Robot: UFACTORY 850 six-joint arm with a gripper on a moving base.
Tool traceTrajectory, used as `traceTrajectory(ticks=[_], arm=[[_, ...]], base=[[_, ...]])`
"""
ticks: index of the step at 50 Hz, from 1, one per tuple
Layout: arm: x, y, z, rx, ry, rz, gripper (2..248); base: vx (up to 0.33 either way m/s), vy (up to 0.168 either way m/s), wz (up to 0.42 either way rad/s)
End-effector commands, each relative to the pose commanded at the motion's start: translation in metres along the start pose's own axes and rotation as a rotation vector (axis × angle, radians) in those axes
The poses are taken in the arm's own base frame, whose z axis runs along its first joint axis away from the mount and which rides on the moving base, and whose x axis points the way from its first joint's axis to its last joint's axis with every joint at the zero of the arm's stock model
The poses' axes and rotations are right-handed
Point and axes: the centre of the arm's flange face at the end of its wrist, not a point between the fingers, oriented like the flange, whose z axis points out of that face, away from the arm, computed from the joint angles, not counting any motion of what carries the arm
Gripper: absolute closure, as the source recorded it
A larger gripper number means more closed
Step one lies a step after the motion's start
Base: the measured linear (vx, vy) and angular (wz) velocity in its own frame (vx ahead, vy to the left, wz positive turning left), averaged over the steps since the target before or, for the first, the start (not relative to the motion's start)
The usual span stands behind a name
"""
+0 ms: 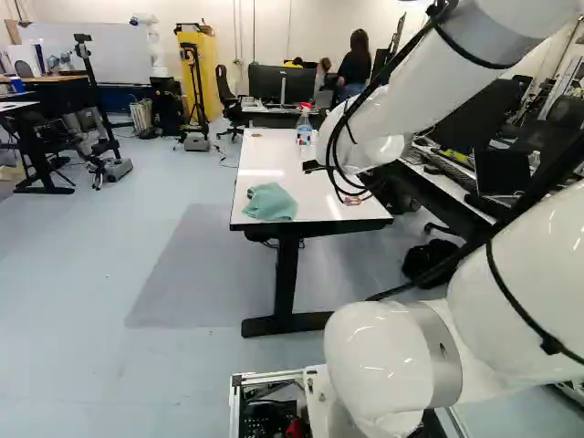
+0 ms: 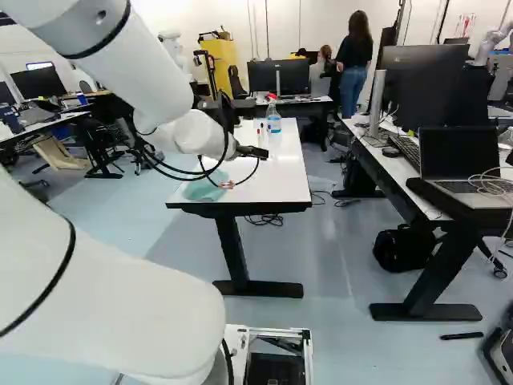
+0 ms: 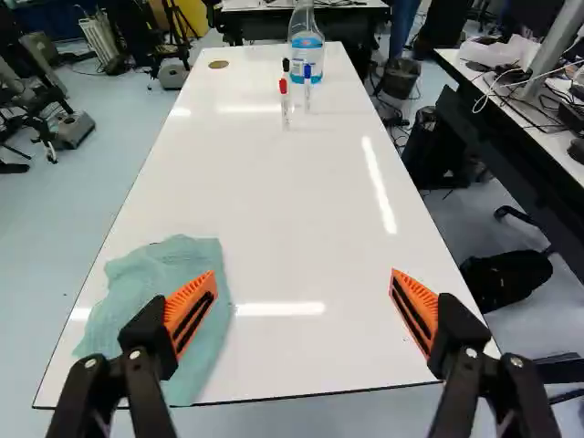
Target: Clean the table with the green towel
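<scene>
One green towel [image 3: 162, 274] lies at the near left of the worktop [image 3: 301, 201]. It should be light, soft and floppy, so pinch a raised fold. The two fingers [image 3: 420, 303] are wide apart and hold nothing. One bottle [image 3: 307, 50] and three pens [image 3: 283, 88], capped red, blue and black, stand far off.

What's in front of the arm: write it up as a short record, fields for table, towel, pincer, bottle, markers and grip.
table: white top, black edge
towel: green, crumpled at the table's near end, by the left edge in the left base view
pincer: open, above the near end
bottle: clear spray bottle, upright, far end
markers: upright, nearer than the bottle; red, blue and black caps
grip: nothing held
</scene>
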Motion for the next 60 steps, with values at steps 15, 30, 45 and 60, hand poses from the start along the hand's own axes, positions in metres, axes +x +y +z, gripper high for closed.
traceTrajectory(ticks=[15, 30, 45, 60], arm=[[-0.034, -0.006, 0.001, 0.013, 0.054, -0.008, 3], [-0.069, -0.011, -0.002, 0.028, 0.11, -0.016, 3], [-0.098, -0.014, -0.007, 0.04, 0.155, -0.022, 3], [-0.12, -0.016, -0.013, 0.05, 0.191, -0.027, 3]], base=[[0.0, 0.0, 0.0], [0.0, 0.0, 0.0], [0.0, 0.0, 0.0], [0.0, 0.0, 0.0]])
